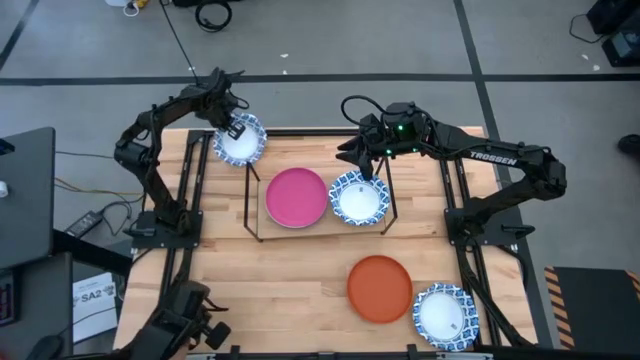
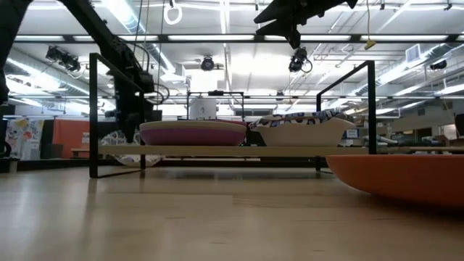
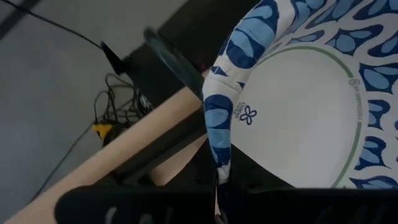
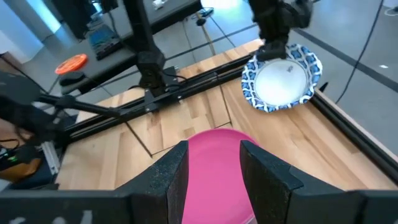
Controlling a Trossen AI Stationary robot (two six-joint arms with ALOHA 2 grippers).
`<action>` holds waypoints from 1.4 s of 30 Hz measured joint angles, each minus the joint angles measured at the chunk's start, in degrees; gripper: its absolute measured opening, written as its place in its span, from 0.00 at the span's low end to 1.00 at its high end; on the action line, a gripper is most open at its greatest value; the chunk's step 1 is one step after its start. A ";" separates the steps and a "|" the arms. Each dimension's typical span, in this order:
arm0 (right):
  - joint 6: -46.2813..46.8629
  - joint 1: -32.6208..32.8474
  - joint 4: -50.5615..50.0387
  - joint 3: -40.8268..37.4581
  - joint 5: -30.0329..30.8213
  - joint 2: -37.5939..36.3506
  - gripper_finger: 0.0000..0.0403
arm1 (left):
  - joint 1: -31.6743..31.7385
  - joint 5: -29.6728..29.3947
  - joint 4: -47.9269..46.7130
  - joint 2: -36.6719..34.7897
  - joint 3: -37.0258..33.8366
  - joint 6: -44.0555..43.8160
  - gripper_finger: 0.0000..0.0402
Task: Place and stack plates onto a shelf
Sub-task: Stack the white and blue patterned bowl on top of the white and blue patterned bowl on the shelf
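**Left gripper pinches patterned plate at table's far corner**

Clamped on the rim of a blue-and-white plate (image 1: 240, 141), the left gripper (image 1: 232, 128) sits at the far left corner of the wooden table (image 1: 280, 290), seen from above. That plate lies just beyond the left end of the shelf (image 1: 254, 214). On the shelf rest a magenta plate (image 1: 296, 197) and, beside it on the right, a second blue-and-white plate (image 1: 358, 198). The right gripper (image 1: 372, 168) hangs over the shelf's far edge between those two, its fingers spread with nothing in them. Near the table's front right, an orange plate (image 1: 379, 288) and a third patterned plate (image 1: 446, 316) lie touching or slightly overlapping.

At table level, the magenta plate (image 2: 193, 133) and the patterned one (image 2: 303, 127) sit side by side on the shelf board (image 2: 217, 151), with the orange plate (image 2: 406, 177) close in the foreground.

From the left wrist, the gripped plate (image 3: 298, 106) fills the right half of the view, its rim running down between the dark fingers (image 3: 149, 208).

From the right wrist, two parted fingers (image 4: 171, 177) frame the magenta plate (image 4: 214, 162); farther off, the left gripper (image 4: 273, 50) holds its plate (image 4: 283, 78) at the table's edge.
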 joint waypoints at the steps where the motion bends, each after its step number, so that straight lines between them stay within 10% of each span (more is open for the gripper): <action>1: 0.00 0.00 -0.02 0.00 0.15 0.00 0.37 | 0.00 0.06 -0.04 -0.97 0.00 0.00 0.02; 15: 0.01 0.00 0.28 0.00 0.70 0.00 0.37 | -0.04 0.65 2.32 -13.54 0.00 -2.28 0.02; 29: 0.00 -0.13 0.28 0.00 23.14 0.00 0.37 | -0.66 2.63 10.73 -21.79 0.04 -13.60 0.02; 42: 0.00 -0.57 6.89 0.02 25.18 1.03 0.37 | -9.88 8.70 15.07 -22.55 0.04 -19.67 0.02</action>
